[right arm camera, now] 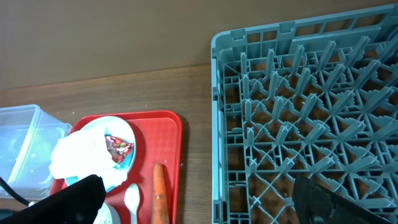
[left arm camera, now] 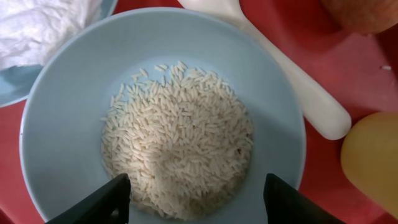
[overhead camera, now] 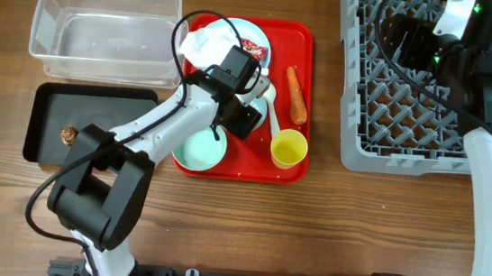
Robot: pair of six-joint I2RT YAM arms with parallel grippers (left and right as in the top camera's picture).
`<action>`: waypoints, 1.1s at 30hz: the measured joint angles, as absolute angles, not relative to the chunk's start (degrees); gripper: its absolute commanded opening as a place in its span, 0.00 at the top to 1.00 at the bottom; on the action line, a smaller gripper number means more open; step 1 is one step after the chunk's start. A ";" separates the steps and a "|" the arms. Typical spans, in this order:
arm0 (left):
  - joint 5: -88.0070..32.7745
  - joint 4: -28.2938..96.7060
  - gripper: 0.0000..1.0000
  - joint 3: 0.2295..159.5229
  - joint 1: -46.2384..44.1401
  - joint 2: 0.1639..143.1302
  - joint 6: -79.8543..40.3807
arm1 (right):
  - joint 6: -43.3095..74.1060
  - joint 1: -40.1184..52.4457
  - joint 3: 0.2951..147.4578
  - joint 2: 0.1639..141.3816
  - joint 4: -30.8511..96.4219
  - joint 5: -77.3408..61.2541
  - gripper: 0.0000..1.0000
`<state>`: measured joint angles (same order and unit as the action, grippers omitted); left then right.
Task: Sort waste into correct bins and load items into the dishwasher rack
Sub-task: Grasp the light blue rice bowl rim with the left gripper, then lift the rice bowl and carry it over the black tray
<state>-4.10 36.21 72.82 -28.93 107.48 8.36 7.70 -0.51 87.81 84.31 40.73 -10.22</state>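
The left gripper (left arm camera: 196, 202) hangs low over the light blue bowl (left arm camera: 68, 93) with its black fingers (left arm camera: 106, 202) spread wide, one at each side of the bowl's near rim at the bottom of the wrist frame. They clamp nothing, and whether the tips touch the rim cannot be told. A heap of rice (left arm camera: 180, 155) lies in the bowl. Just to the bowl's right lies the white spoon (left arm camera: 298, 87). In the overhead view its long axis runs almost top to bottom, scoop end toward the top, handle end near the yellow cup (overhead camera: 288, 148). Further right the orange carrot piece (overhead camera: 296, 96) lies nearly parallel to it, thin end up. All sit on the red tray (overhead camera: 300, 166), with the mint green bowl (overhead camera: 198, 151) at lower left and the napkin (overhead camera: 205, 48) on the plate (overhead camera: 258, 32) above. The right gripper (right arm camera: 196, 190), also wide open and empty, hovers by the dishwasher rack (right arm camera: 311, 93).
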 measured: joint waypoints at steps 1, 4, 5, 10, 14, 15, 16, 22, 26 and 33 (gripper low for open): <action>-4.10 36.14 0.38 72.82 -28.93 107.81 9.32 | 7.70 -0.51 87.81 84.31 40.73 -10.22 0.00; -4.10 35.46 0.41 72.82 -29.12 107.79 10.50 | 7.70 -0.51 87.81 84.31 40.73 -10.22 0.01; -4.10 35.18 0.42 72.82 -29.32 107.79 10.63 | 7.70 -0.51 87.81 84.31 40.73 -10.22 0.00; -4.08 37.76 0.40 76.53 -30.55 106.43 11.40 | 7.70 -0.51 87.81 84.31 40.71 -10.22 0.00; -4.10 41.41 0.46 78.02 -33.06 104.22 12.45 | 7.70 -0.51 87.81 84.31 40.71 -10.22 0.00; -4.10 42.57 0.46 78.02 -33.80 104.29 12.86 | 7.70 -0.51 87.81 84.31 40.71 -10.22 0.00; -4.10 42.74 0.46 78.02 -34.15 104.31 12.88 | 7.70 -0.51 87.81 84.31 40.71 -10.22 0.00; -4.05 41.82 0.62 78.02 -34.63 108.27 13.10 | 7.70 -0.51 87.81 84.31 40.71 -9.98 0.00; -3.90 39.77 0.75 77.95 -34.61 112.99 12.99 | 7.70 -0.51 87.81 84.31 40.73 -9.98 0.00; -3.66 36.16 0.96 77.95 -34.63 113.03 10.28 | 7.70 -0.51 87.81 84.31 40.73 -9.96 0.00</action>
